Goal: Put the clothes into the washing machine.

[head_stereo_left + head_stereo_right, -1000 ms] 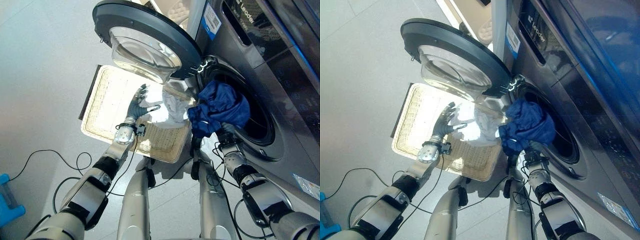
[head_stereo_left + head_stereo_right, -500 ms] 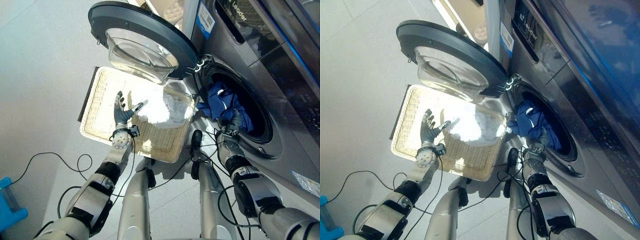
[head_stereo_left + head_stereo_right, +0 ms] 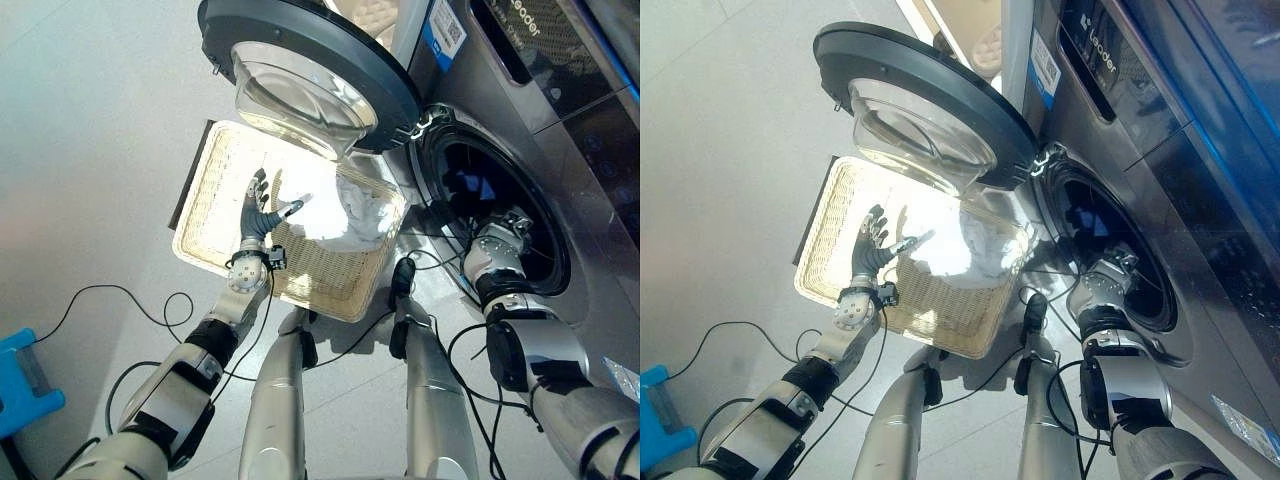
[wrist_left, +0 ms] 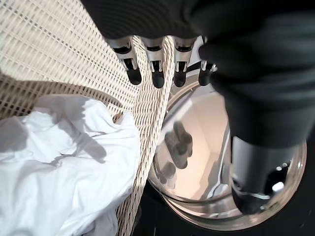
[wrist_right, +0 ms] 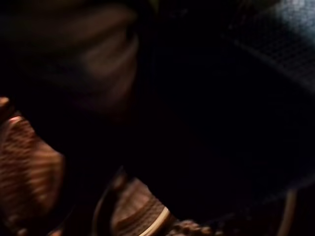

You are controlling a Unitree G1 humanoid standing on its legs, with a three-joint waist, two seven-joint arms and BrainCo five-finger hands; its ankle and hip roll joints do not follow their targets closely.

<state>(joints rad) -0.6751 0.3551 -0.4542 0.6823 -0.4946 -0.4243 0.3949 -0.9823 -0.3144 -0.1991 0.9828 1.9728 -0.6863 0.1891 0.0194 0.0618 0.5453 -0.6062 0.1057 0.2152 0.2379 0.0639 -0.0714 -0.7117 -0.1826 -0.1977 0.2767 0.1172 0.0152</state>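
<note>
Left hand (image 3: 260, 207) hung over the wicker basket (image 3: 215, 220) w/ fingers spread, holding nothing. White clothes (image 3: 365, 213) lay at the basket's washer-side end, past its fingertips, so left's nearer. Right hand (image 3: 505, 228) sat at the drum (image 3: 500, 200) mouth, fingers unclear.

One washing machine (image 3: 560, 130) is seen along the right side of the frame, with one round door (image 3: 300, 70) swung open at the upper centre. One wicker basket (image 3: 215, 205) is seen on the floor at centre left, and one white garment (image 3: 365, 215) is counted inside it, at its right end. One blue garment (image 3: 462, 184) can just be made out within the drum. One blue object (image 3: 25, 370) is found at the lower left edge. Two robot hands are counted: the left robot hand (image 3: 262, 208) above the basket and the right robot hand (image 3: 510, 228) at the drum opening.
</note>
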